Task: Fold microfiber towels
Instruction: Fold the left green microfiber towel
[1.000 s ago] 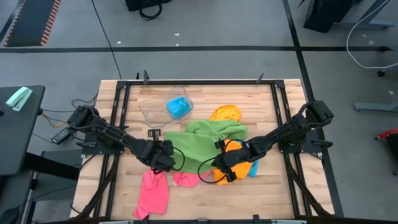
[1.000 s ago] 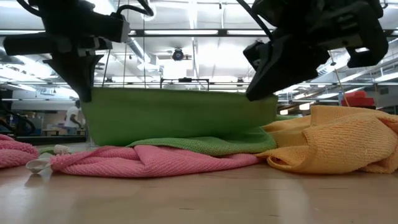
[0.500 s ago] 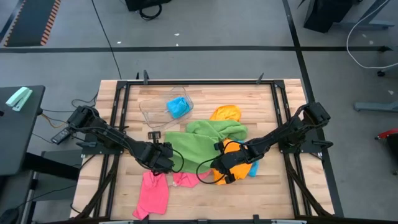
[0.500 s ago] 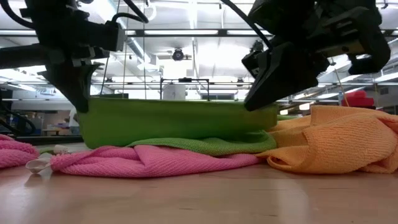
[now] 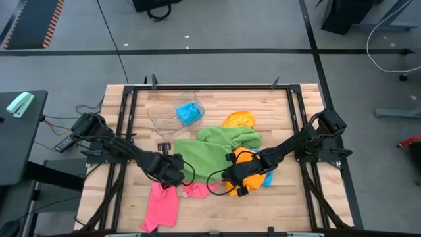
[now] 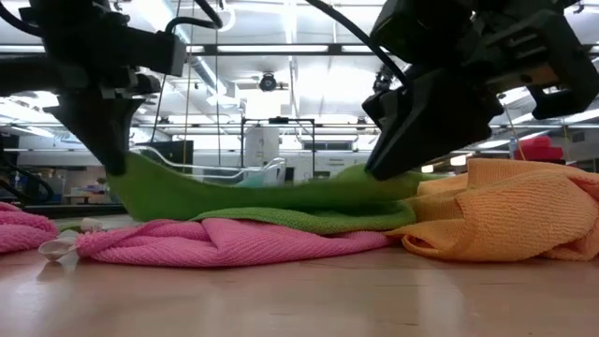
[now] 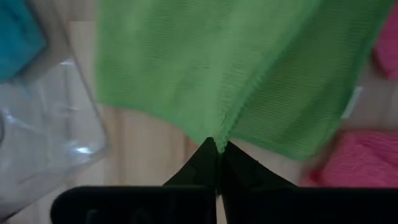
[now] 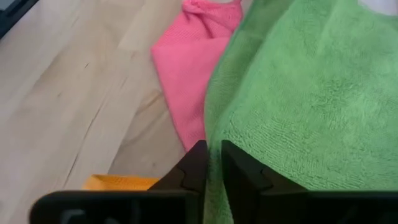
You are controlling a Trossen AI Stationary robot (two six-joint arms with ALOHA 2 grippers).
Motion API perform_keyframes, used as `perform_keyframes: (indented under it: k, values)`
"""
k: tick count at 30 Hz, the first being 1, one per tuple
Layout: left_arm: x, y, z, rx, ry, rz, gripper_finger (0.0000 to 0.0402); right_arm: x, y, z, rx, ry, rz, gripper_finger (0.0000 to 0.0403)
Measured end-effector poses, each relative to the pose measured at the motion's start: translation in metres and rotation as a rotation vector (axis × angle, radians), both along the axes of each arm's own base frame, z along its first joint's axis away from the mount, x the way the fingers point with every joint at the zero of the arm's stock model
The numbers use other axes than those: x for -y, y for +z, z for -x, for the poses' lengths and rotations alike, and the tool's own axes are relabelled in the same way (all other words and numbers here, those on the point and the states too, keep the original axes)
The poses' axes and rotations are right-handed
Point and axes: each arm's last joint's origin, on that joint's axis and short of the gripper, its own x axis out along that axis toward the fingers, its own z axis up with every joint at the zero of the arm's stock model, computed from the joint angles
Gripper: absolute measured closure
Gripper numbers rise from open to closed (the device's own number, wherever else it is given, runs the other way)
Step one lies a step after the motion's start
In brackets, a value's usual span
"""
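A: Item one, green towel (image 5: 212, 153). Where is it?

B: Centre of the table (image 5: 276, 108), one edge lifted between my two arms, the rest lying on the pile. In the low view the edge sags in the middle, over a pink towel (image 6: 225, 241).

A: Left gripper (image 7: 217, 148)?

B: Fingers pressed together, pinching a green corner. It sits just beside the tub (image 5: 172, 113), on the near side.

A: Right gripper (image 8: 212, 149)?

B: At the other green corner, over the orange towel (image 5: 253, 178). A slim gap shows between the fingers and the cloth edge lies right at them; I cannot tell whether they grip it or have let go.

A: Remaining stock?

B: A second pink towel (image 5: 162, 204) lies crumpled at the near edge. A second orange towel (image 5: 238, 120) is bunched at the far side. A blue towel (image 5: 189, 113) sits in the tub, and a blue scrap (image 5: 268, 178) peeks out by the right gripper.

A: Anything finished?

B: I see no neat folded towel anywhere. My judgement: early stage, first fold of the green one in hand, not laid flat yet.

A: Left to do?

B: Finish the green, then every other towel, as far as I can see
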Motion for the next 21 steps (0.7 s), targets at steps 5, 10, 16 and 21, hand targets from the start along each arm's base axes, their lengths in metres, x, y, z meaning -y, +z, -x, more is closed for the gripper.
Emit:
perform_keyframes:
  k: [5,10,16,21]
  values:
    - [0.005,-0.008,-0.002,-0.027,-0.006,0.039,0.0386,0.0,0.0,0.001,-0.009,-0.003,0.0,0.0306]
    - [0.013,-0.014,-0.002,-0.053,-0.002,0.091,0.038,0.004,0.001,0.004,-0.045,-0.01,0.012,0.0281]
    - [0.023,-0.015,-0.001,-0.057,0.0,0.16,0.0393,0.013,0.013,0.007,-0.052,-0.044,0.016,0.0272]
    - [0.029,-0.011,-0.003,-0.02,0.007,0.189,0.0375,0.018,0.021,0.007,-0.022,-0.06,0.008,0.0272]
